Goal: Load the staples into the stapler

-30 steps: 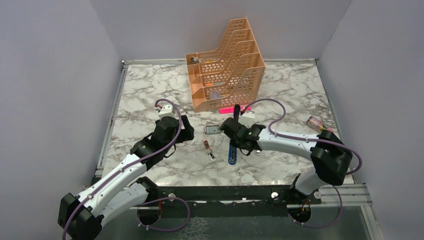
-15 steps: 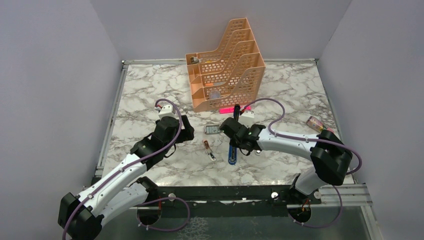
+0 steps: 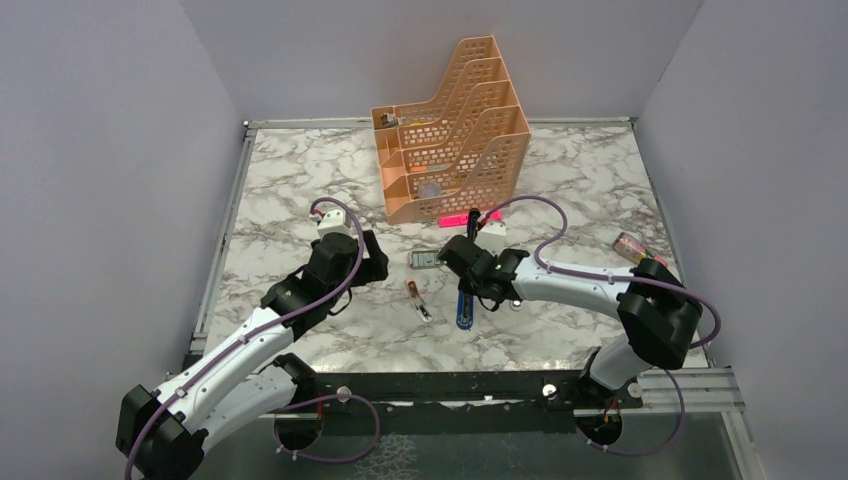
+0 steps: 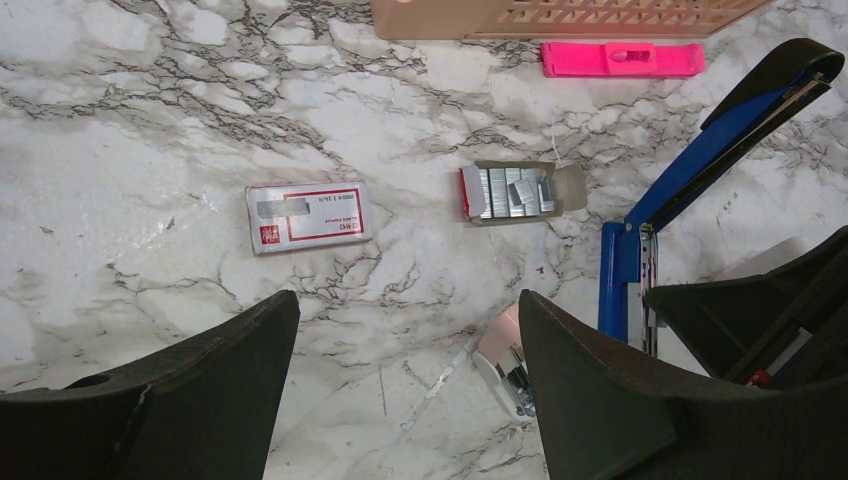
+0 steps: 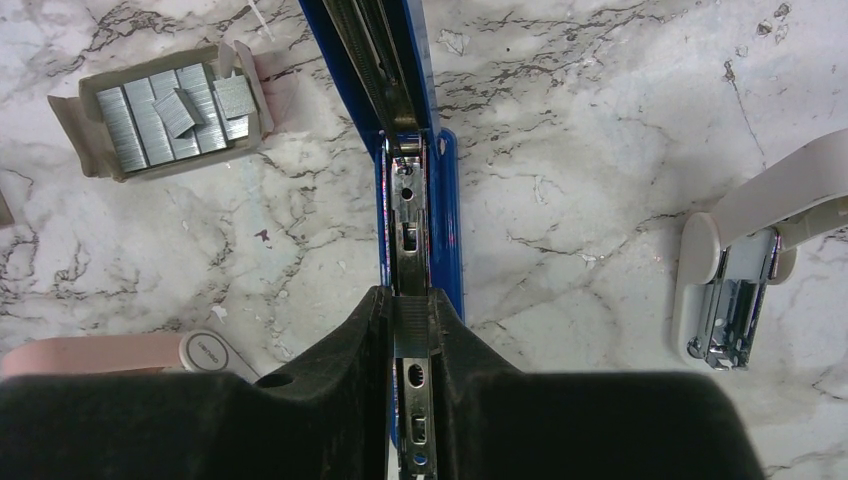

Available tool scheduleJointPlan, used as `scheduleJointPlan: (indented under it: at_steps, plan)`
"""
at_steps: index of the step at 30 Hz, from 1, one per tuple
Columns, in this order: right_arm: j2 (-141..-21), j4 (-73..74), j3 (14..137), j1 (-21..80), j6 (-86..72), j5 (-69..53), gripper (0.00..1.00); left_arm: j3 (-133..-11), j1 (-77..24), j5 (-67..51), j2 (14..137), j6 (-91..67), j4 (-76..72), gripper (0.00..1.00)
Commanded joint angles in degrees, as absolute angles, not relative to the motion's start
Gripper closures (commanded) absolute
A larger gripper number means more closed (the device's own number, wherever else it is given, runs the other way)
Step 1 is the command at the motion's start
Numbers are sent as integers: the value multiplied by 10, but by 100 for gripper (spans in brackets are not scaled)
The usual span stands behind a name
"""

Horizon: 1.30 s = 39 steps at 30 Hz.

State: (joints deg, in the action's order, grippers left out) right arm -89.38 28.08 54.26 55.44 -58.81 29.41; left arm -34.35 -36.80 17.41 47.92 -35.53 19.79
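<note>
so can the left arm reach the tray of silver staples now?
Probably yes: left tool is open, only bare marble before the small cardboard tray of silver staples; the long blue stapler stands open close by.

Quick count of the desk: one blue stapler (image 5: 412, 215), one white-and-red staple box (image 4: 305, 217), one open tray of staples (image 4: 515, 192), one hot-pink bar (image 4: 622, 60), one peach desk organizer (image 3: 452, 130), one peach-pink oblong piece (image 5: 100, 355), one pale little piece (image 5: 735, 270) with metal insides.

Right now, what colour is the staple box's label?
Red print on the white staple box; left wrist view shows it best.
</note>
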Motion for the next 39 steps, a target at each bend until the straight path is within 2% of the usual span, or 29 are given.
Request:
scheduleJointPlan:
  at_steps: [1,39]
  plan:
    - [-906,273,550,558,-583,308,81,-340,-365,173,475,-352,187,19]
    - [-882,260,545,558,-571,295,81,-339,-365,175,475,-352,187,18]
